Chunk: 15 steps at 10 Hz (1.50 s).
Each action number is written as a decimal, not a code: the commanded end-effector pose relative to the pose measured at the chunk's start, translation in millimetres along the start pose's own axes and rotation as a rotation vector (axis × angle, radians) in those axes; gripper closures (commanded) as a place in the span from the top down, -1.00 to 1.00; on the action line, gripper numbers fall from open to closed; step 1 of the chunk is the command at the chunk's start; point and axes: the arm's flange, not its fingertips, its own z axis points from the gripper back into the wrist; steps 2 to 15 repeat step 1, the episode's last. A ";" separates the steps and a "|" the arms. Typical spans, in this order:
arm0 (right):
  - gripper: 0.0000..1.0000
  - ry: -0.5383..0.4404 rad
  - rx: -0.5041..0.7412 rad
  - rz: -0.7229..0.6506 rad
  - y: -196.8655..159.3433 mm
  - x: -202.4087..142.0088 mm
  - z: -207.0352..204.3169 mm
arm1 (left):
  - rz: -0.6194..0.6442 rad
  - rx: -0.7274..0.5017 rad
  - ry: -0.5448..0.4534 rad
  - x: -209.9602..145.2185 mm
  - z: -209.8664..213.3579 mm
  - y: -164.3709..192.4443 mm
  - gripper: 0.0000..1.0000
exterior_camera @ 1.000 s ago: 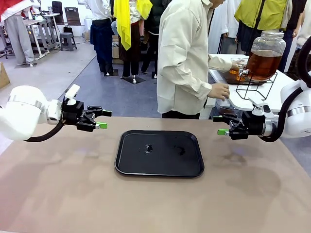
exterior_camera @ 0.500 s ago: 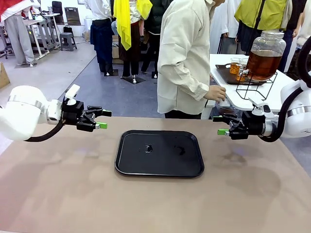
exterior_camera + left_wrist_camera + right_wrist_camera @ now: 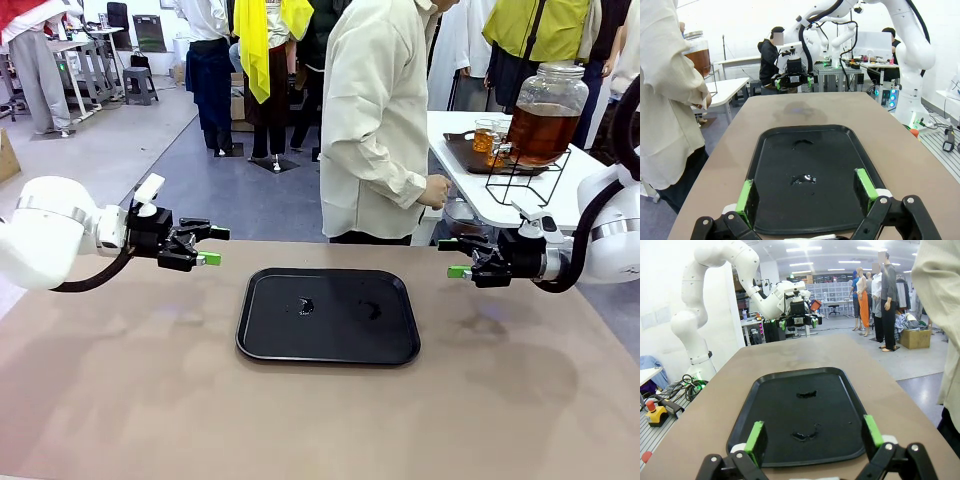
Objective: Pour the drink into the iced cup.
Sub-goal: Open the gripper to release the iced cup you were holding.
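Drink (image 3: 541, 134) sits in its jar on the side table (image 3: 560, 205). Left gripper (image 3: 212, 246) and right gripper (image 3: 452, 258) hang spread, holding nothing, beside the black tray (image 3: 329, 316).

left gripper (image 3: 212, 246) hanging out on its side with jaws wide open, right gripper (image 3: 455, 258) mirroring it from the other side, also wide open, both arms level, nothing held
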 end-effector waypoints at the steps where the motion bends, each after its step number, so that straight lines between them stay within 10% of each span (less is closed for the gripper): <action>1: 1.00 0.000 0.001 0.006 -0.3 3.3 -0.4 | -0.001 0.010 0.001 4.5 -1.0 0.1 1.00; 15: 1.00 0.000 0.001 0.006 -0.3 3.3 -0.4 | -0.001 0.010 0.001 4.5 -1.0 0.1 1.00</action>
